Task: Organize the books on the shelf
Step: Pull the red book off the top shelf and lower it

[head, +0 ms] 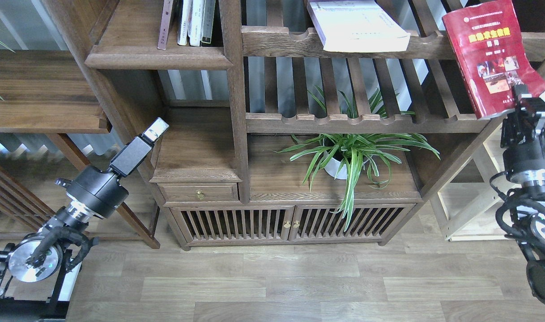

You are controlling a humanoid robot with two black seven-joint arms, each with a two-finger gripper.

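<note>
**Red book pinched by its lower corner, awaiting a slot**

Right gripper (pixel 530 99) clamped on the lower right corner of the red book (pixel 494 58), fingers pressed against cover and back. Held at the corner probably to leave the rest of the book free for sliding between neighbours. Book lifted clear in front of the slatted shelf (pixel 366 121) at far right, tilted with its top leaning left, yellow title band facing out.

Left gripper (pixel 157 128) raised beside the small cabinet top, holding nothing; seen end-on, so spread or closed cannot be told. Moving slowly at the left, likely to keep out of the way of the carrying arm.

Further out: white book (pixel 357 24) lying flat on the upper scalloped rail, overhanging its front edge, not yet filed. Solid shelf board (pixel 158 56) at upper left carrying a few thin upright books (pixel 194 20), with open room to their left for incoming volumes. Maroon book upright at the left end of that row. Potted plant (pixel 351 154) below, well apart from both arms.

Judged early in the task: one book in hand, one waiting.
</note>
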